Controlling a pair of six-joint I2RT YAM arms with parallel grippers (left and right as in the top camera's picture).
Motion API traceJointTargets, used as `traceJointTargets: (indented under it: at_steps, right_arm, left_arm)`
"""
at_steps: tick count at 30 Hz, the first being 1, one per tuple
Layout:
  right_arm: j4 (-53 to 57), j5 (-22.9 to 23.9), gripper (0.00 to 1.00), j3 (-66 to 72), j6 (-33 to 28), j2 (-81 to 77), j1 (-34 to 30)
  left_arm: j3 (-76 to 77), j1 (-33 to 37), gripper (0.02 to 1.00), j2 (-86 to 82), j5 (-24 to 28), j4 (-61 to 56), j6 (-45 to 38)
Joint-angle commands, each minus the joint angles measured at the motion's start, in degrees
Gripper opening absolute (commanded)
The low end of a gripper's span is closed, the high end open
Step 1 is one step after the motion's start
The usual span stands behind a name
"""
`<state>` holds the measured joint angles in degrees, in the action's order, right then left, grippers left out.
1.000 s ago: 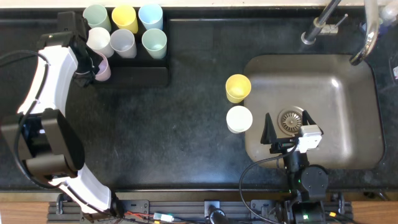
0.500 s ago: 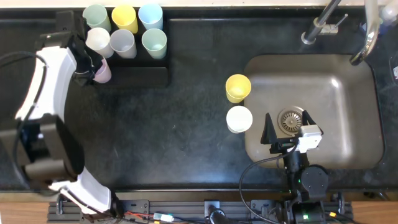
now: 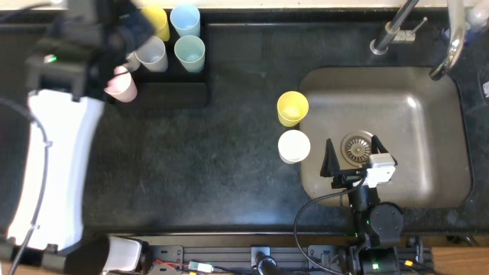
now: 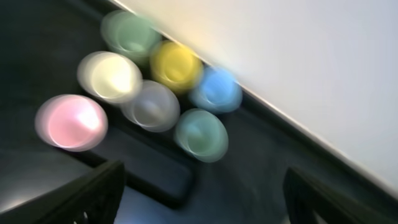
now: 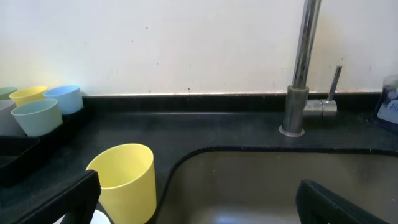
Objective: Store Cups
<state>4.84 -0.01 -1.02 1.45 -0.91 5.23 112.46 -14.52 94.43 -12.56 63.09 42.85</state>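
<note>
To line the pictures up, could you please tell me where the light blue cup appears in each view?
Top view: blue cup at the back right corner of the black tray.
Left wrist view: blue cup next to the pale wall.
Right wrist view: blue cup far off, by the wall.
Shared landmark: the mint cup just in front of it.

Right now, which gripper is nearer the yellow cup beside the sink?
Right. The right gripper is at the sink, just beside that yellow cup; the left gripper is far off above the cup tray at the counter's back left.
</note>
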Motion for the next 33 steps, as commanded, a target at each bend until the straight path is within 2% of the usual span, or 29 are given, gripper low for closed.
traceJointTargets:
  at_steps: [1,6,10,13,26,33]
  right_arm:
    - [-0.2,-0.1,0.996,0.7,-0.2,0.2,-0.3]
    - [-0.2,-0.1,0.996,0.7,-0.2,0.2,-0.3]
    - [-0.2,-0.1,0.996,0.7,-0.2,0.2,-0.3]
    - [-0.2,-0.1,0.998,0.7,-0.2,0.2,-0.3]
    - [-0.2,-0.2,0.998,0.7,-0.2,0.2,-0.3]
    - [-0.2,-0.1,0.998,0.7,-0.2,0.2,-0.3]
  left_arm:
    - [14.9,-11.0,0.864,12.0,-0.4,8.2,-0.9]
    - [29.9,-21.0,0.893,25.1,1.1,20.0,3.8]
    - [31.8,-25.1,0.910,31.6,6.9,22.3,4.2]
    - [31.8,-27.1,0.910,35.1,9.2,23.1,4.1]
    - [31.6,-30.7,0.910,42.6,9.5,26.2,2.2]
    - [31.6,-30.7,0.873,45.9,9.6,26.2,0.6]
